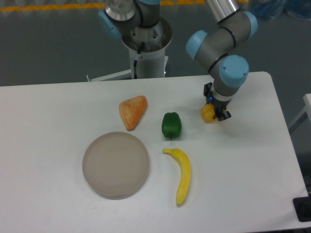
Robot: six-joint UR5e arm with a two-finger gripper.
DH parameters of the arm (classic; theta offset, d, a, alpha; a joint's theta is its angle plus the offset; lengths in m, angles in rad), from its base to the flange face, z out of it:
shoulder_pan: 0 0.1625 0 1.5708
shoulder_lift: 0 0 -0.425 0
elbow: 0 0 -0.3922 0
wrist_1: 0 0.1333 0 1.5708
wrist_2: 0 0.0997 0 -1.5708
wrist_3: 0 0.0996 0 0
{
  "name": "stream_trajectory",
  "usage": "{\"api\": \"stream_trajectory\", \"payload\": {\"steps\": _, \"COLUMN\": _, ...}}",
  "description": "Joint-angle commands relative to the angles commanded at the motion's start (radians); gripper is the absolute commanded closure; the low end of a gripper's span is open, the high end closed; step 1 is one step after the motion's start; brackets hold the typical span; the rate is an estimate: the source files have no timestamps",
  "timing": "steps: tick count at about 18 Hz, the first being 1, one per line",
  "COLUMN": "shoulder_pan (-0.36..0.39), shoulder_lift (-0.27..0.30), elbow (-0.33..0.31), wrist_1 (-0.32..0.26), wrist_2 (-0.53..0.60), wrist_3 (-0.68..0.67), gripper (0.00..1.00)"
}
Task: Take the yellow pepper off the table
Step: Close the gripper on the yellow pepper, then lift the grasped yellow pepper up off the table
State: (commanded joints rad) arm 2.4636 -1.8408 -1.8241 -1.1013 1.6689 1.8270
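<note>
While the UR5e arm (221,36) reaches down over the far right part of the table (243,165), its gripper (215,109) sits right at the yellow pepper (208,113). Only a small yellow-orange bit of the pepper shows, poking out to the left of the black fingers (224,115); the rest is hidden behind the gripper & wrist. Pepper is between the fingers as far as the view lets on, so it looks gripped, jaws closed in on it, tho the contact itself is too small to make out clearly. Can't tell if the pepper is touching the tabletop or just off it; a faint shadow sits right under it.

Rest of the spread, w/ everything lying flat on the white top: green pepper (171,124) near the middle, well left of the gripper. Below it, the yellow banana (181,174), long & curved, one end near the green pepper, the other pointing toward the near edge. Left of the green pepper, an orange wedge-shaped piece (131,111), narrow end pointing down-left. Below that wedge, a round beige plate (115,164), nothing on it, just beside the banana but not touching.

Behind the table, the arm's base column (144,46) stands at the far edge, centre-left, grey floor beyond.
</note>
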Motion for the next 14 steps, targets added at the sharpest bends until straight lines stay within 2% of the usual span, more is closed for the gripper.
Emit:
{"api": "stream_trajectory", "payload": {"steps": 5, "shoulder_pan": -0.002, "shoulder_lift": 0.008, "elbow": 0.092, "wrist_1": -0.008, "wrist_2": -0.011, "wrist_3": -0.066, "gripper": 0.70}}
{"api": "stream_trajectory", "payload": {"steps": 7, "shoulder_pan": -0.021, "shoulder_lift": -0.011, "elbow": 0.147, "wrist_1": -0.029, "wrist_2": -0.023, "wrist_3": -0.115, "gripper": 0.70}}
{"api": "stream_trajectory", "payload": {"steps": 11, "shoulder_pan": -0.081, "shoulder_lift": -0.112, "elbow": 0.346, "wrist_1": -0.110, "wrist_2": -0.037, "wrist_3": -0.253, "gripper": 0.72}}
{"api": "stream_trajectory", "payload": {"steps": 14, "shoulder_pan": -0.089, "shoulder_lift": -0.155, "elbow": 0.423, "wrist_1": -0.117, "wrist_2": -0.093, "wrist_3": -0.285, "gripper": 0.75}}
